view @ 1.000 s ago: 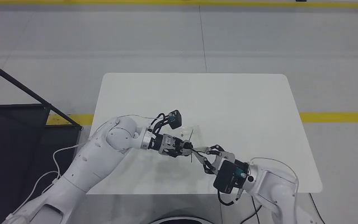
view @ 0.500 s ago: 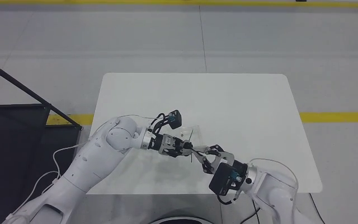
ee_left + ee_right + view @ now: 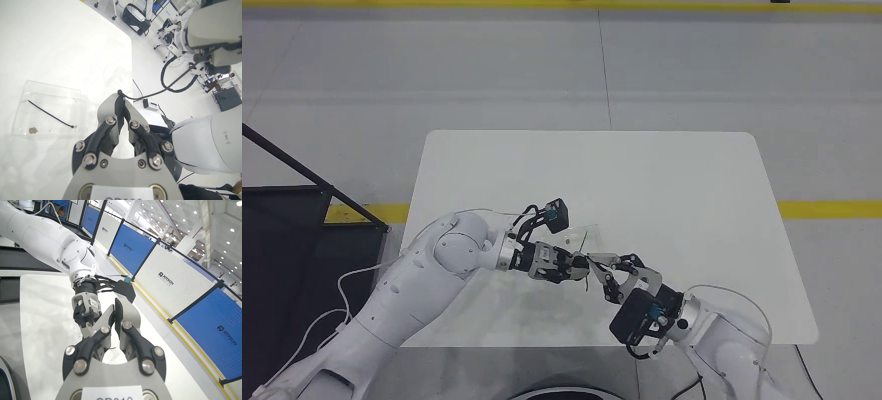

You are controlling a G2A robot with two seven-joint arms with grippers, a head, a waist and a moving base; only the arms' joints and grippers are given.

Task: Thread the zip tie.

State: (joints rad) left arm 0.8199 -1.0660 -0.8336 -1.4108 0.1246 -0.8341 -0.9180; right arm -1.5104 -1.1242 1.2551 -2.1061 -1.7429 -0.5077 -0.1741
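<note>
Gap between right gripper point(image 3: 114, 308) and left gripper point(image 3: 121, 100) narrowed, zip tie point(image 3: 160, 90) spanning

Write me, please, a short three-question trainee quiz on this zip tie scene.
1. True or false: the left gripper is shut on the head end of a zip tie.
2. What lies in the clear tray? A) a spare zip tie B) scissors C) a screwdriver
3. Fill in: the held zip tie's far end runs to the ____ gripper.
Key: 1 true; 2 A; 3 right gripper.
</note>
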